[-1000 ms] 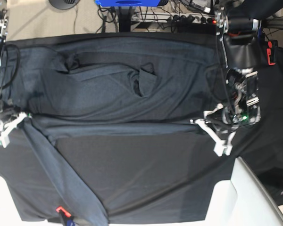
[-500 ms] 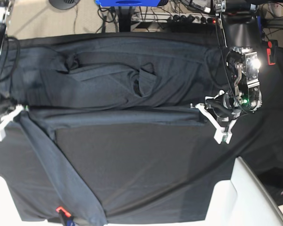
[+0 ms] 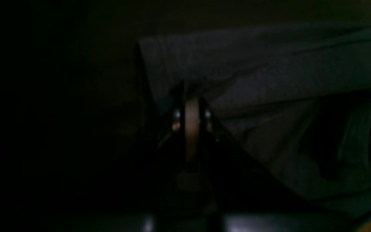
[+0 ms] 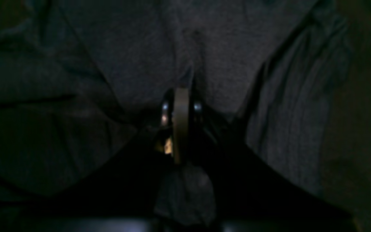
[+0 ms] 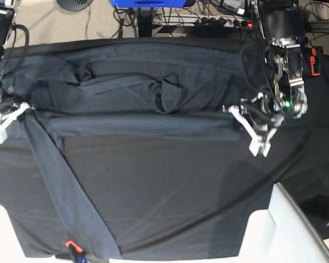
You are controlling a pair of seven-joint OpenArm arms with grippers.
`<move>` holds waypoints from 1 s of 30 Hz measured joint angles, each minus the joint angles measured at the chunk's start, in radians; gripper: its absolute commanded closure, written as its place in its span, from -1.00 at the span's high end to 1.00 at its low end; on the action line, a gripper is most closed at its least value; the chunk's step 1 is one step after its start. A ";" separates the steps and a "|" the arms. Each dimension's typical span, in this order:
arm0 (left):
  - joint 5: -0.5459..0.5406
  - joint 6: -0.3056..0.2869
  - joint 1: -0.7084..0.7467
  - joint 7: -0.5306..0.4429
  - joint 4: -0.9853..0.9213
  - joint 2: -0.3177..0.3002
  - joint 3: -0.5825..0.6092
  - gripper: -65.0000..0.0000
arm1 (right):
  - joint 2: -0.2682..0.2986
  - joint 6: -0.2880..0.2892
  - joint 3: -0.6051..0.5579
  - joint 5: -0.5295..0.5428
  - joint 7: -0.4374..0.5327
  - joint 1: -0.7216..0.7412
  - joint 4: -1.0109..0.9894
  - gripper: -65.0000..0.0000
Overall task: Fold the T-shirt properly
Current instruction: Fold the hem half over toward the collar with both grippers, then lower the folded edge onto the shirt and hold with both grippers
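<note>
Two pincers clamped on T-shirt (image 5: 137,93) edge: left pincer (image 5: 237,114), right pincer (image 5: 17,112), each pinching cloth. Shirt spread across black table (image 5: 170,192), one sleeve trailing toward near edge. Judgement: carry both ends level and together, keep fold line taut, lay down straight.

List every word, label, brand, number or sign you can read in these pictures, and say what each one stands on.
None can be read in any view.
T-shirt: plain grey knit, no print or tag showing.
Black table cloth: no writing.
Left gripper and right gripper: no marking legible.
Red object beside the left arm and blue object at the top edge: too small to show any text.
Both wrist views: too dark.
</note>
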 measured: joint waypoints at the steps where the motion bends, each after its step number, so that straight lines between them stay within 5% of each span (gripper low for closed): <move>1: 0.000 0.000 0.002 0.000 0.000 0.000 0.000 -1.00 | 0.000 0.000 0.000 0.000 0.001 -0.003 0.001 -1.00; 30: 0.000 0.000 0.114 0.000 0.082 0.002 -0.001 -1.00 | -0.007 0.004 0.072 0.003 -0.049 -0.095 0.111 -1.00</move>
